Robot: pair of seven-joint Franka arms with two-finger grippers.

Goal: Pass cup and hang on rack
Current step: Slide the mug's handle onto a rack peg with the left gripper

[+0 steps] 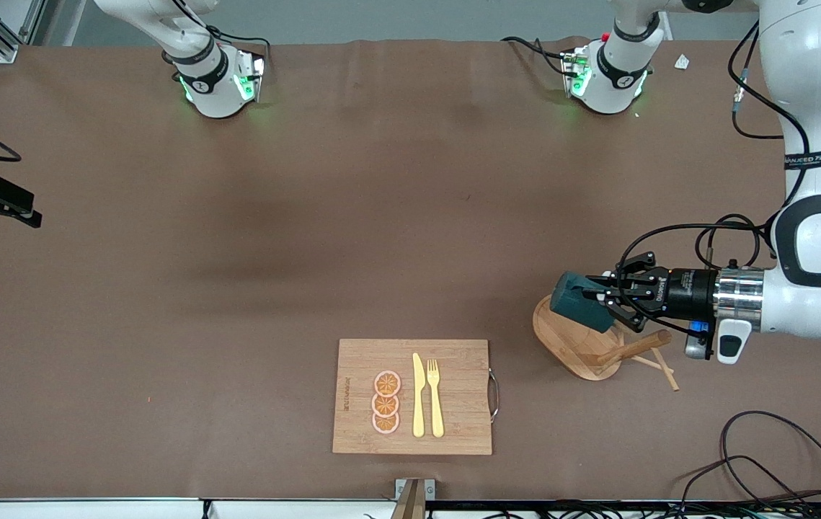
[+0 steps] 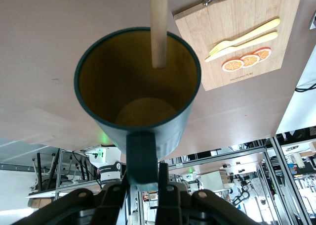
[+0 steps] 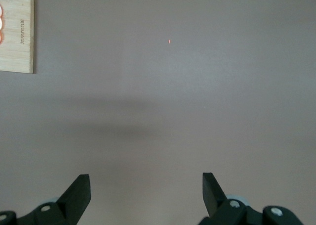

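Front view, right of frame: left tool [image 1: 606, 297] clamps the dark teal cylindrical cup [image 1: 582, 301] over the wooden peg rack [image 1: 583, 346], hanging pending; right tool [image 3: 146, 191] waits wide open, empty.

You can read very little here. A black band [image 1: 816, 158] around the left arm's white upper link carries pale lettering that looks like "WANJEED", followed by characters too small to make out. The black body of the left gripper [image 1: 601, 294] bears small white lettering, likely "ROBOTIQ", though you cannot confirm it letter by letter. The cutting board [image 1: 453, 432] has a short dark engraved line along one short edge, seen in the front view and both wrist views; its letters cannot be read in any of them.
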